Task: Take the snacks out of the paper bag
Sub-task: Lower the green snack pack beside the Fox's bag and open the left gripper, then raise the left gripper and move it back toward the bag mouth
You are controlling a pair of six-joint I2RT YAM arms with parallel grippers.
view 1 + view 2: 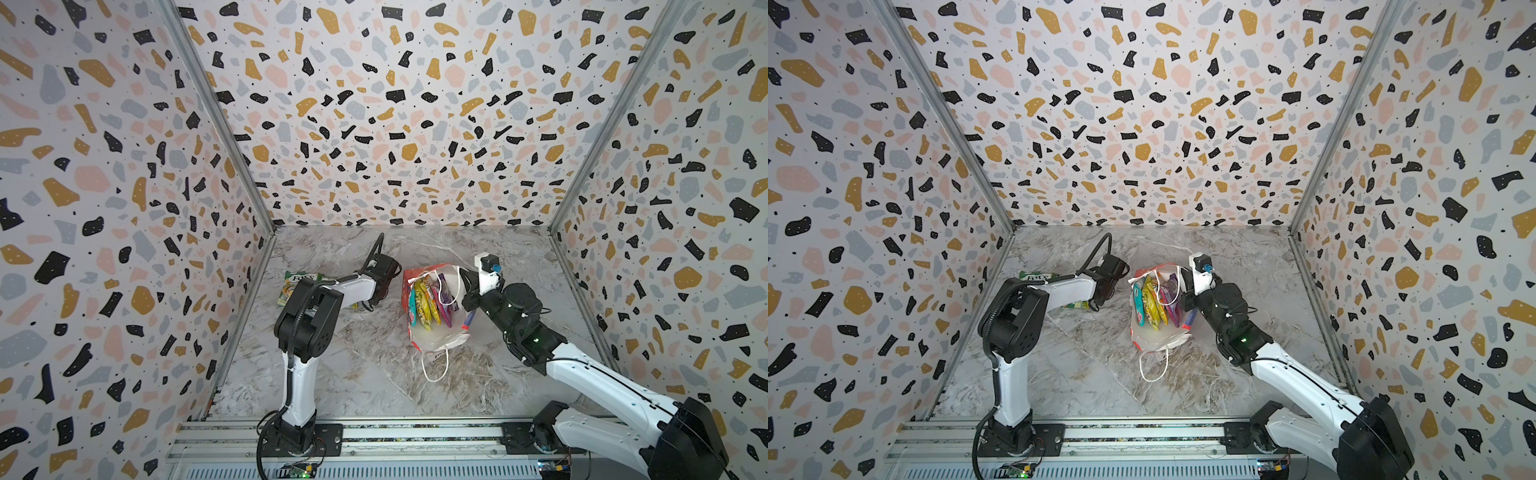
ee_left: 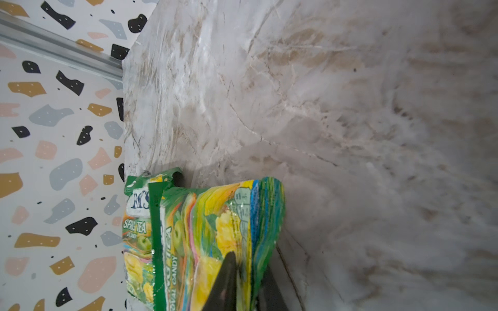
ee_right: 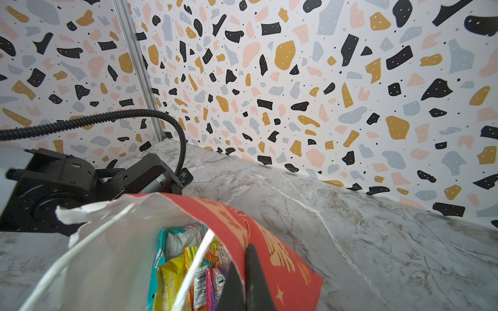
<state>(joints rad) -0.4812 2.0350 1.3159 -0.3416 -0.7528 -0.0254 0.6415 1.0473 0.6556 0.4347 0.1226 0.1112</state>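
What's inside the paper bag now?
The paper bag holds upright packets: teal packet, yellow packet, purple packet, maybe more between. Their lower ends and the bag's bottom are covered.

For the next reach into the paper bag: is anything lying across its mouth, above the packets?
Yes. A white cord handle crosses the open mouth of the paper bag, over the packets. The right claw pinches the rim at one side, not over them.

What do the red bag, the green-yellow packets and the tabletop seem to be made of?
The red bag: paper, matte red outside, white inside; its rim is torn and creased. The green-yellow packets: glossy plastic film, with crinkles and bright highlights. The tabletop: marble pattern with veins, faint sheen; stone or a printed laminate, I cannot tell.
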